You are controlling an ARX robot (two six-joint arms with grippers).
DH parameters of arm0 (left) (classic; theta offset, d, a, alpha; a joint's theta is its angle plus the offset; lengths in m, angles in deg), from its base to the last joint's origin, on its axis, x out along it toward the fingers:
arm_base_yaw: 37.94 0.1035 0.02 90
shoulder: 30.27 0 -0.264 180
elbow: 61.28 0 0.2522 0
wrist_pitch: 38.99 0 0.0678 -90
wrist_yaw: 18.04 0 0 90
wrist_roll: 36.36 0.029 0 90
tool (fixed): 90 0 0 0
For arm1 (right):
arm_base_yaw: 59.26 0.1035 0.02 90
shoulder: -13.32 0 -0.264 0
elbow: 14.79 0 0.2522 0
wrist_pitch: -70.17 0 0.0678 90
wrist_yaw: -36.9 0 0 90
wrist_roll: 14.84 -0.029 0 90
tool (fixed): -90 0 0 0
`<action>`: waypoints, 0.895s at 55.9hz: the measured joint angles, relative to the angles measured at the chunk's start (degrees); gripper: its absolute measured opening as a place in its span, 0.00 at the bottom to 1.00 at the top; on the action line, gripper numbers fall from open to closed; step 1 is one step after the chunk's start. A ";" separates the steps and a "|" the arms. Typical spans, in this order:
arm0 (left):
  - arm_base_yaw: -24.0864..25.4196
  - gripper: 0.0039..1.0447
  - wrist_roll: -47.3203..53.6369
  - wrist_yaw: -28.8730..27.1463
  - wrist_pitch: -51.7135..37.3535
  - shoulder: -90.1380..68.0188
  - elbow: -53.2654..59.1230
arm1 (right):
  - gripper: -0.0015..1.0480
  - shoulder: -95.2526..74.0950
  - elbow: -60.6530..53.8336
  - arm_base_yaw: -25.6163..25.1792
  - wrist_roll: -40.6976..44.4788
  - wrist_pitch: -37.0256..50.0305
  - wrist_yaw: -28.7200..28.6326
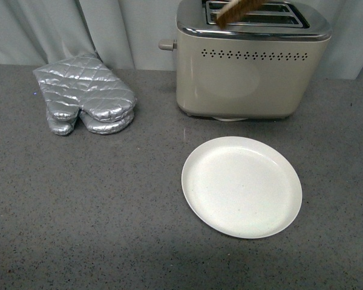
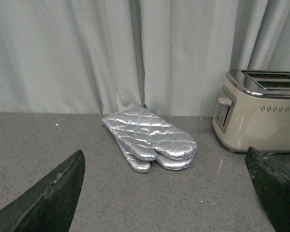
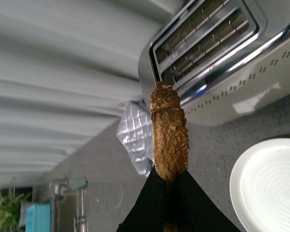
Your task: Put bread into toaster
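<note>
one plate (image 1: 242, 187), two mitts (image 1: 85, 93), one toaster (image 1: 251, 72), r hand (image 3: 170, 175) pinching one bread slice (image 3: 169, 125), l hand (image 2: 164, 154) spread wide, empty

A large cream-beige two-slot toaster (image 1: 248, 84) with a shiny chrome top is standing at the back of the grey speckled bench (image 1: 78, 211). Its lever knob (image 1: 166, 45) is sticking out on the left, and a row of small vent holes (image 1: 254, 54) is running along its front. A brown-crusted slice of bread (image 1: 236, 12) is hanging tilted over the slots, its upper part cut off by the frame edge; whether it is touching the chrome cannot be told. A round white plate (image 1: 242, 187) is lying just in front of the toaster. A pair of silver quilted oven mitts (image 1: 85, 93) is resting well to the left, before a pale pleated curtain (image 1: 109, 30).
</note>
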 joint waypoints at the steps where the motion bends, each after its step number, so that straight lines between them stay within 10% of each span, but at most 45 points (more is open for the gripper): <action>1: 0.00 0.94 0.00 0.02 0.00 0.00 0.00 | 0.01 0.00 0.85 0.39 -0.72 -0.22 1.25; 19: 0.00 0.94 0.00 0.02 0.00 0.00 0.00 | 0.01 -9.20 17.11 5.31 -17.27 -10.23 21.84; 50: 0.00 0.94 0.00 0.02 0.00 0.00 0.00 | 0.01 -22.49 30.91 9.18 -37.42 -21.24 28.81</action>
